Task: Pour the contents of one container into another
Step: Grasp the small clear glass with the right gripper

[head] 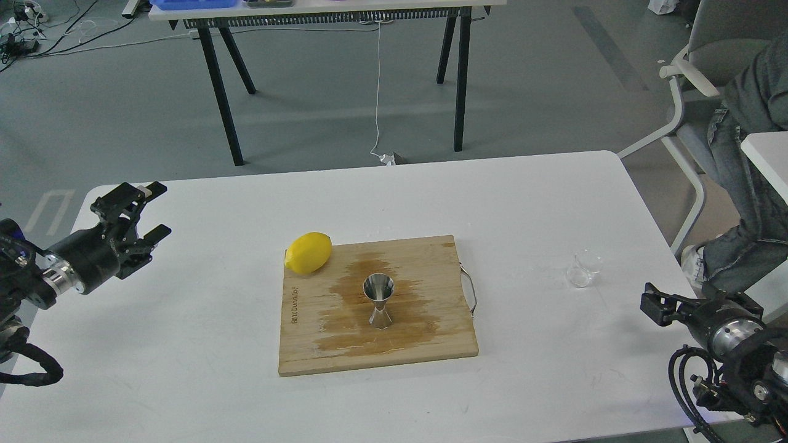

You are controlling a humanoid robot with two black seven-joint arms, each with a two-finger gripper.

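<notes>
A small clear glass cup stands upright on the white table, to the right, with nothing touching it. The steel jigger stands upright, large cone on top, in the middle of a wooden cutting board, on a dark wet patch. My left gripper hovers open over the table's left edge, far from both. My right gripper is low at the table's front right corner, below and right of the cup. It looks dark and large, and its fingers can be seen at its tip.
A yellow lemon rests on the board's back left corner. The board has a metal handle on its right side. A seated person and a chair are beyond the table's right edge. Another table stands behind.
</notes>
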